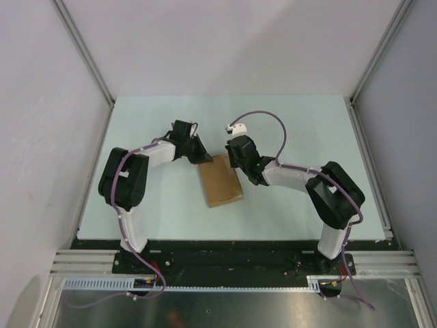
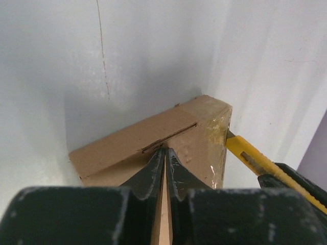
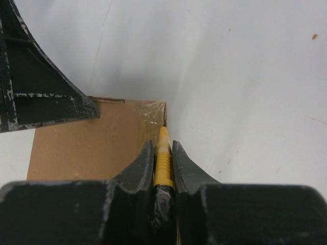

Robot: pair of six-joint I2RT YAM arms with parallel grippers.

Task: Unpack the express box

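Note:
The express box [image 1: 220, 180], flat plain brown cardboard, lies shut in the middle of the table. My left gripper [image 1: 201, 156] is shut, its tips pressed on the box top at a thin slit [image 2: 168, 137] near the far left corner. My right gripper [image 1: 235, 158] is shut on the yellow utility knife [image 3: 162, 153]. The knife's tip touches the box's clear-taped far right corner [image 3: 159, 113]. The knife also shows in the left wrist view [image 2: 250, 155], beside the taped box side [image 2: 217, 138]. One left finger [image 3: 46, 97] shows over the box [image 3: 87, 153] in the right wrist view.
The pale green table [image 1: 300, 137] is enclosed by white walls with aluminium posts [image 1: 82, 48]. A black rail [image 1: 225, 256] runs along the near edge by the arm bases. A purple cable [image 1: 270, 123] loops above the right wrist.

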